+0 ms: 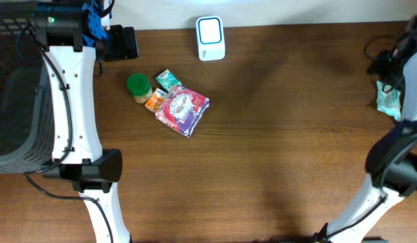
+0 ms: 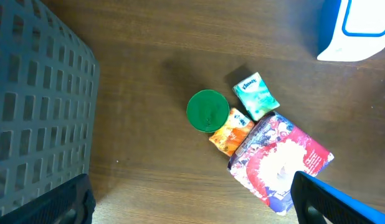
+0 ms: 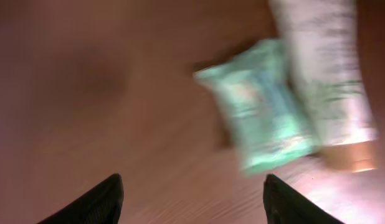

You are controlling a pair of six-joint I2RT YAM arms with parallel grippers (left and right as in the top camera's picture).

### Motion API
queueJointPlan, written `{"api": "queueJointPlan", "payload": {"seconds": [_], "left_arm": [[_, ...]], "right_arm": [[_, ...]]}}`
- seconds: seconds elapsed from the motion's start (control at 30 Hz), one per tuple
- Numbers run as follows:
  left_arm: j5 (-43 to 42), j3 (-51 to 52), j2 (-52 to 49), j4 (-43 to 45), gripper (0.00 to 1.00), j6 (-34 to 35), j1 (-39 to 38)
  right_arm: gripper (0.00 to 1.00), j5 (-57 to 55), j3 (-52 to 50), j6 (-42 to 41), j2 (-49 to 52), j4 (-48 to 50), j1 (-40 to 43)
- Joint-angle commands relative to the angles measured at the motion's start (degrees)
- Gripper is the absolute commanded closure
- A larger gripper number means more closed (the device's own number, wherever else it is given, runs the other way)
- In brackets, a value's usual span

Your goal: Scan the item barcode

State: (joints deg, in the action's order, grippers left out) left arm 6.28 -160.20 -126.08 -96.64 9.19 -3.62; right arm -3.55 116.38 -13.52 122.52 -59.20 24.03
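Note:
The white and blue barcode scanner (image 1: 210, 38) stands at the back of the table. A pile of items lies left of centre: a green-lidded jar (image 1: 139, 86), a teal tissue packet (image 1: 169, 80), an orange packet (image 1: 155, 100) and a red, white and purple bag (image 1: 182, 109). My left gripper (image 2: 192, 211) hangs open above and left of this pile, holding nothing. At the far right, another teal packet (image 3: 264, 106) lies on the table beside a white item (image 3: 326, 68). My right gripper (image 3: 192, 205) is open just short of that packet, jaws empty; this view is blurred.
A dark grey mesh basket (image 1: 13, 88) fills the left edge of the table, beside the left arm. Black cables (image 1: 384, 50) at the back right corner belong to the right arm. The right arm's base (image 1: 311, 241) stands at the right front.

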Motion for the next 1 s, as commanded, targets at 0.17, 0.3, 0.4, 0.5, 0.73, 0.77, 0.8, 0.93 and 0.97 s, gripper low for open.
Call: {"api": "queueJointPlan", "payload": {"seconds": [0.17, 0.3, 0.4, 0.5, 0.73, 0.77, 0.8, 0.93, 0.97], "left_arm": [[0.46, -0.66, 0.63, -0.07, 0.01, -0.31, 0.04], [0.46, -0.66, 0.63, -0.07, 0.01, -0.31, 0.04], [0.46, -0.66, 0.63, -0.07, 0.01, -0.31, 0.04], [0.46, -0.66, 0.63, -0.07, 0.01, -0.31, 0.04], [0.46, -0.66, 0.63, -0.07, 0.01, -0.31, 0.04], [0.46, -0.66, 0.63, -0.07, 0.01, -0.31, 0.04], [0.46, -0.66, 0.66, -0.07, 0.01, -0.31, 0.04], [0.46, -0.66, 0.63, -0.07, 0.01, -0.31, 0.02], [0.46, -0.66, 0.63, -0.07, 0.01, -0.31, 0.04]], "right_arm": [[0.07, 22.58, 1.25, -0.44, -3.78, -13.44, -23.47], [0.01, 20.87, 1.16, -0.44, -2.75, -11.91, -35.50], [0.01, 18.34, 1.16, -0.48, -2.49, -10.62, -41.00], [0.01, 18.12, 1.16, -0.48, -0.22, -9.38, -45.22], [0.01, 18.34, 1.14, -3.52, 8.09, -4.44, -52.06], [0.01, 18.34, 1.14, -3.50, 8.15, -4.48, -52.15], [0.01, 18.34, 1.16, -3.50, 8.15, -4.79, -52.15], [0.01, 18.10, -0.48, -5.09, 8.26, -0.57, -52.13], [0.01, 18.12, -1.92, -7.06, 8.37, 1.33, -52.13]]}}
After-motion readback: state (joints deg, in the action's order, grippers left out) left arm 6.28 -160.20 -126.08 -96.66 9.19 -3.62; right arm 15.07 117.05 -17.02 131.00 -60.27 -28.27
